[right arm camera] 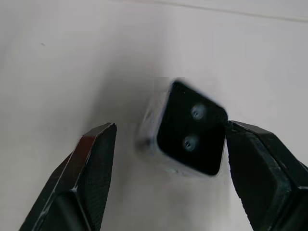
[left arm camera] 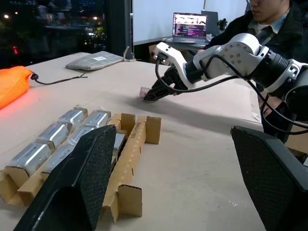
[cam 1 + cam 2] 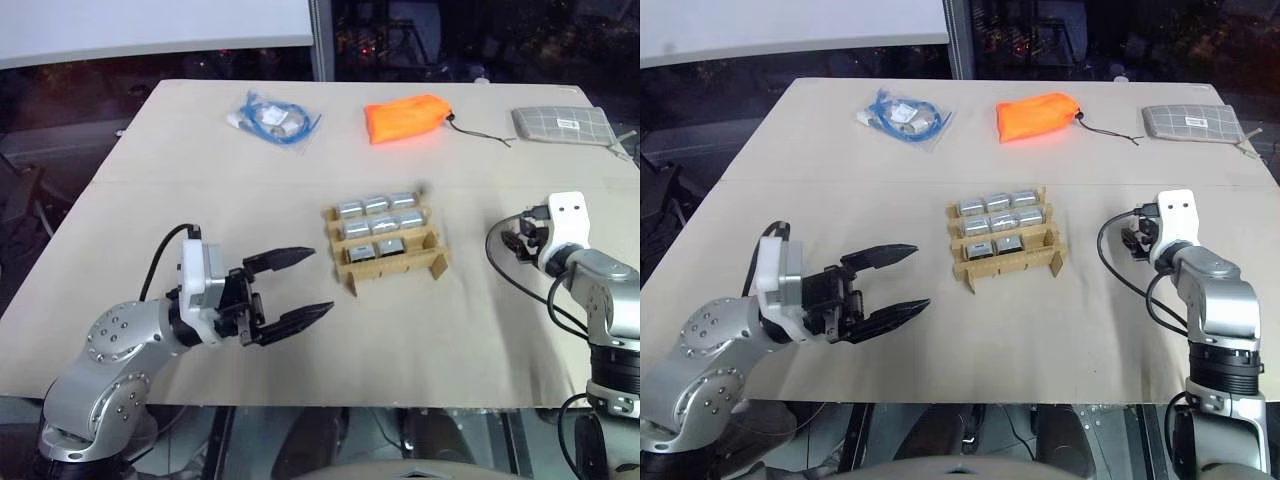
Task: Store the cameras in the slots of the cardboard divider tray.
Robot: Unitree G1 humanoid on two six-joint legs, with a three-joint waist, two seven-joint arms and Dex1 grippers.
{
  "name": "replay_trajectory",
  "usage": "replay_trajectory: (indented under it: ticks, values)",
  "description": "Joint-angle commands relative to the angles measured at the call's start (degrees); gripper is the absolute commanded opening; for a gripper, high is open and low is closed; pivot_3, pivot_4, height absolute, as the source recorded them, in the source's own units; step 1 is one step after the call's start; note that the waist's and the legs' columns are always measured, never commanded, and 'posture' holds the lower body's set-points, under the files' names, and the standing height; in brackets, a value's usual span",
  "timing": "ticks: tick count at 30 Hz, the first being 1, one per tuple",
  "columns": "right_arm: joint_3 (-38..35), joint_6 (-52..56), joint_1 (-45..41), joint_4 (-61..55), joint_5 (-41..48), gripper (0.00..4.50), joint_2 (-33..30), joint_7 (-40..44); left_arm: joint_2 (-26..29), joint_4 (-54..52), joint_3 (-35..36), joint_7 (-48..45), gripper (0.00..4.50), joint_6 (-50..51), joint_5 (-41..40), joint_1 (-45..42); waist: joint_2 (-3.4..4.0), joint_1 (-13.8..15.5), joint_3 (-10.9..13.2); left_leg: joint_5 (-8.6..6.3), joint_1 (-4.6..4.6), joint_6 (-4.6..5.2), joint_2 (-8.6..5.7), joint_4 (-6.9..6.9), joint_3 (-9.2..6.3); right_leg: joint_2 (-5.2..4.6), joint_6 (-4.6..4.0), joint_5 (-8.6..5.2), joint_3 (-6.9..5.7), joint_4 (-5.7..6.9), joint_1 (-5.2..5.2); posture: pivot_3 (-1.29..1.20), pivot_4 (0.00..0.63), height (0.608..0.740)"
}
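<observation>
The cardboard divider tray (image 3: pixel 348 272) sits mid-table, with several silver cameras (image 3: pixel 378 226) in its slots; its front right slot (image 3: pixel 421 243) is empty. Right of the tray, one more camera (image 1: pixel 190 131) lies on the table, dark face toward the wrist. My right gripper (image 3: pixel 512 240) is open around it, one finger at its edge and the other apart from it. That gripper (image 2: pixel 153 94) reaches down to the table. My left gripper (image 3: pixel 318 282) hovers open and empty left of the tray, pointing toward it.
At the table's far side lie a bagged blue cable (image 3: pixel 272 118), an orange pouch (image 3: pixel 408 117) and a grey checked pouch (image 3: pixel 563 124). A person (image 2: pixel 276 19) sits beyond the right arm, near a laptop (image 2: pixel 189 25). Bare table surrounds the tray.
</observation>
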Motion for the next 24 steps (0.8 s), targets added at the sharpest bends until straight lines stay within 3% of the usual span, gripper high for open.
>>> replay_trajectory:
  ticks: [1, 24]
  values:
    - [-1.0, -0.3, -0.1, -0.4, 0.3, 3.55, -0.2, -1.2, 0.1, -0.5, -0.3, -0.5, 3.97, -0.6, -0.4, -0.7, 0.00, -0.1, 0.0, 0.00, 0.00, 0.00, 0.00, 0.00, 0.00, 0.00, 0.00, 0.00, 0.00, 0.00, 0.00, 0.00, 0.150, 0.740]
    - [-4.3, 0.5, -3.9, 1.1, 5.9, 3.55, 3.1, -4.7, 0.0, -0.8, 0.2, -0.5, 3.97, -0.6, -0.4, -0.1, 0.02, -0.2, 0.0, 0.00, 0.00, 0.01, 0.00, -0.01, 0.00, 0.02, 0.00, 0.00, 0.01, 0.00, -0.01, 0.00, 0.150, 0.740]
